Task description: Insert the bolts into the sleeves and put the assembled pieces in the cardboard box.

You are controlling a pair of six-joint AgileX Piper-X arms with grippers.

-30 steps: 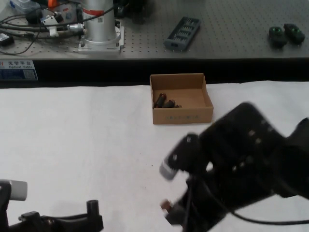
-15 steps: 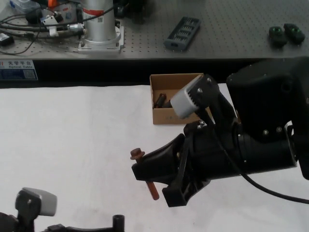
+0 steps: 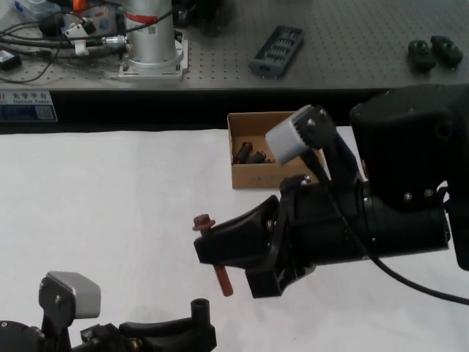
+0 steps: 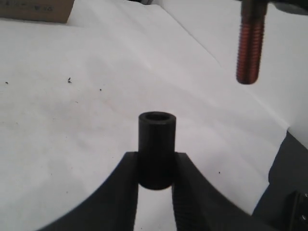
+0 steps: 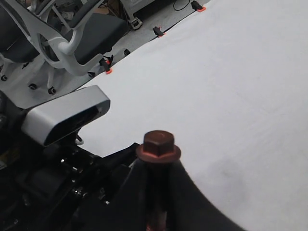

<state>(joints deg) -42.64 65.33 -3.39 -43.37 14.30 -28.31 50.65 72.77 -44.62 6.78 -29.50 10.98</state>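
As the left pincer (image 4: 155, 168) nears, its sleeve (image 4: 157, 137) approaches the bolt (image 4: 250, 48).

Nothing can be read with certainty: the blue-and-white label (image 3: 28, 105) on the front edge of the far bench (image 3: 352, 55), at ten o'clock in the high view, and the faint print on the cardboard box (image 3: 277, 178) front wall, near one o'clock, are too small.
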